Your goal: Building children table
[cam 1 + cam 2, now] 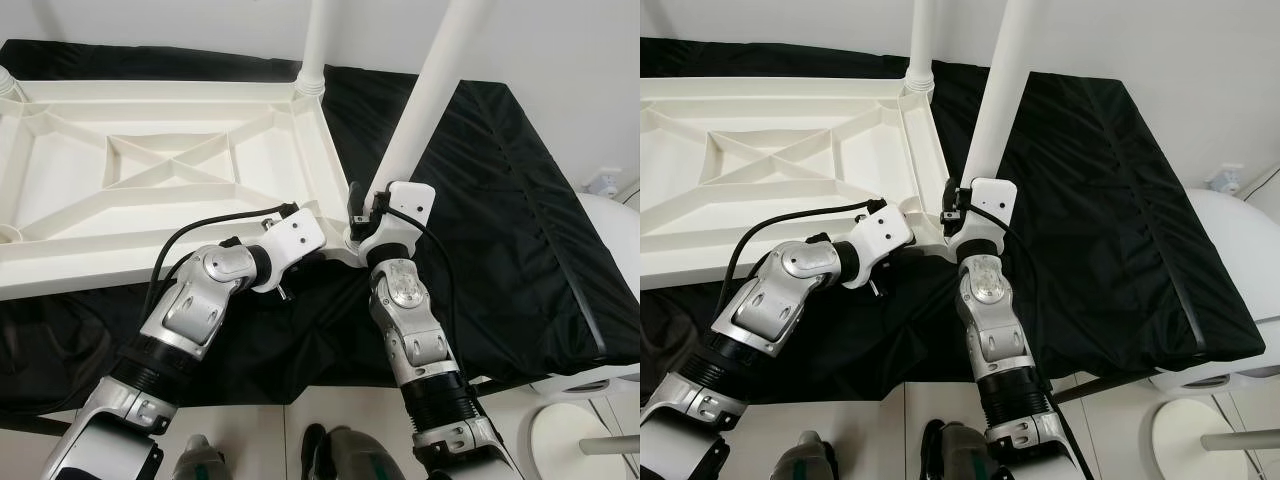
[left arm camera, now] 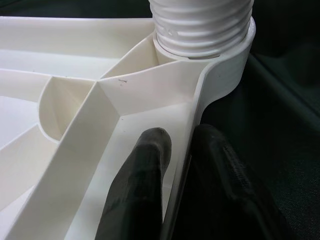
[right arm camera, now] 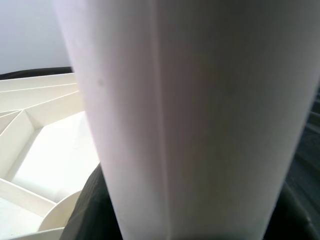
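Observation:
A white plastic table top [image 1: 150, 170] lies upside down on a black cloth, its ribbed underside facing up. A white leg [image 1: 430, 90] stands in the near right corner socket [image 2: 205, 55], leaning a little to the right. A second leg [image 1: 318, 40] stands upright in the far right corner. My left gripper [image 2: 181, 165] is shut on the table's rim just beside the near socket, one finger [image 2: 140, 185] inside the rim and one outside. My right gripper [image 1: 358, 205] is shut on the near leg [image 3: 190, 120] just above its threaded base.
The black cloth [image 1: 500, 200] covers a low platform that ends at the right and front edges. White round furniture [image 1: 610, 230] stands to the right, by a wall outlet [image 1: 607, 183]. A leg stub [image 1: 8, 85] shows at the table's far left corner. My feet [image 1: 340, 455] stand on pale floor.

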{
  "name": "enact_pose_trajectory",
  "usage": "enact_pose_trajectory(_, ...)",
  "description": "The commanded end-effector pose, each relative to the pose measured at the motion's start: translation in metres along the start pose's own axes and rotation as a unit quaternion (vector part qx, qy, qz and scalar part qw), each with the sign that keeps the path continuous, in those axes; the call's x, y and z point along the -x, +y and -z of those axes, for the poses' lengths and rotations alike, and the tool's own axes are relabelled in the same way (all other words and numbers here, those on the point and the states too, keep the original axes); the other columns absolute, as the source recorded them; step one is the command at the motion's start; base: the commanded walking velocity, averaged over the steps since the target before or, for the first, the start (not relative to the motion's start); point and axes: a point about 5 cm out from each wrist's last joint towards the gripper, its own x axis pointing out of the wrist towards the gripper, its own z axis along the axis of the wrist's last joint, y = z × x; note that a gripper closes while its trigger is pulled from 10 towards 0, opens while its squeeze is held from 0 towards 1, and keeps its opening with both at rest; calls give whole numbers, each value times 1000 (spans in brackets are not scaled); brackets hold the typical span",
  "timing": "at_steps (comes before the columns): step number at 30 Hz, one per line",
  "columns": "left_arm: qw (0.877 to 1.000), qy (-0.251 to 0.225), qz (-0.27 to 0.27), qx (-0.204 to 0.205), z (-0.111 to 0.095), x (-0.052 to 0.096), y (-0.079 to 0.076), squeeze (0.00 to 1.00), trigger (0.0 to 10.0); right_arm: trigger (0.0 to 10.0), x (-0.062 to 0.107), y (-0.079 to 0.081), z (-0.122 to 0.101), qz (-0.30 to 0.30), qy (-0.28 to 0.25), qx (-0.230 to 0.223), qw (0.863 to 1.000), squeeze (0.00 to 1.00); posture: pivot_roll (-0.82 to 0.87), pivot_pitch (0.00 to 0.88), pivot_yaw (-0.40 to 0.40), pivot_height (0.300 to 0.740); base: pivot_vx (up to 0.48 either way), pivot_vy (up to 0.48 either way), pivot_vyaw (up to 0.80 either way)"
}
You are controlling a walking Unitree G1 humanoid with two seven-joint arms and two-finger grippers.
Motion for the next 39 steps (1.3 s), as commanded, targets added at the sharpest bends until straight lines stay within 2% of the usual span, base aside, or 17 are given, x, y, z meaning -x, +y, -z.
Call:
enact_pose_trajectory(1,997,-62,33,-29,-28,-4,-12,0,10000,10000,8,2,44,19,127,-10,992,0,91,128,-129,740,0,0,0)
enact_pose_trajectory(13,997,-63,32,-30,-28,-3,-11,0,10000,10000,16,-17,62,39,174,-34,983,0,96,119,-131,740,0,0,0)
enact_pose_trajectory(17,997,-63,31,-30,-28,-2,-11,0,10000,10000,17,-34,69,64,195,-52,977,0,95,118,-127,740,0,0,0)
enact_pose_trajectory(19,997,-63,31,-30,-28,-2,-11,0,10000,10000,17,-34,69,64,195,-52,977,0,95,118,-127,740,0,0,0)
enact_pose_trajectory(21,997,-63,32,-31,-28,-3,-11,0,10000,10000,17,-43,69,72,195,-41,977,0,90,121,-124,740,0,0,0)
enact_pose_trajectory(31,997,-63,32,-31,-29,-3,-11,0,10000,10000,18,-39,67,51,176,-4,983,0,93,125,-124,740,0,0,0)
enact_pose_trajectory(33,997,-62,31,-31,-28,-2,-11,0,10000,10000,19,-33,64,29,166,11,986,0,95,126,-125,740,0,0,0)
enact_pose_trajectory(36,997,-62,31,-31,-28,-2,-11,0,10000,10000,19,-33,64,29,166,11,986,0,95,126,-125,740,0,0,0)
enact_pose_trajectory(38,997,-62,30,-30,-28,-2,-11,0,10000,10000,19,-27,62,-13,152,29,988,0,95,127,-124,740,0,0,0)
enact_pose_trajectory(39,997,-62,30,-30,-28,-2,-11,0,10000,10000,19,-27,62,-13,152,29,988,0,95,127,-124,740,0,0,0)
